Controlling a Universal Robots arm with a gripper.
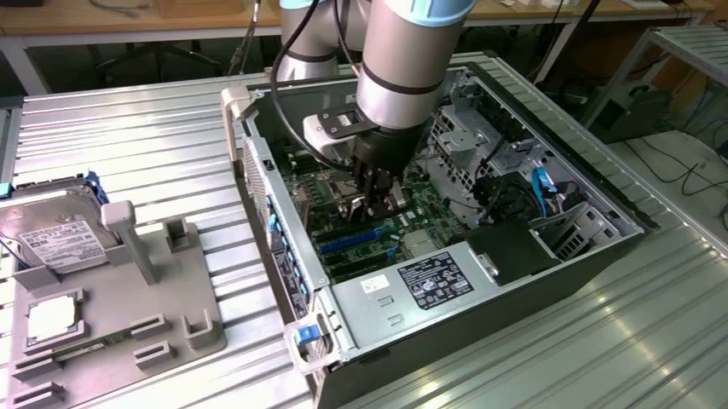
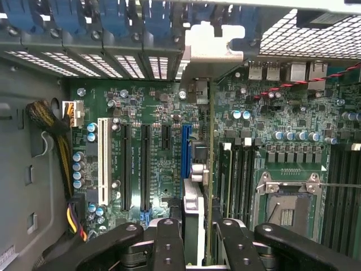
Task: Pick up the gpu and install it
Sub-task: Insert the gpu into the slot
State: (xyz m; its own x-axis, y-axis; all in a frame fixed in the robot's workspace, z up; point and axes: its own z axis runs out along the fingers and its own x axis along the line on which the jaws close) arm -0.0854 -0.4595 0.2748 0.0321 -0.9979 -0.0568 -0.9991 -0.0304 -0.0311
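Hand (image 2: 200, 227) grips gpu (image 2: 211, 141): thin, edge-on, silver bracket (image 2: 217, 45).

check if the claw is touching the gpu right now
Touching. The wrist view shows the claw closed on the gpu, which is seen edge-on above the motherboard, with the fingers pressed against both its faces.

No text is reading clearly here. A white label (image 1: 51, 244) is sitting on the hard drive (image 1: 29, 211), and a dark label (image 1: 437, 281) and a white sticker (image 1: 376, 285) are showing on the power supply (image 1: 393, 324), all with print too small to read.
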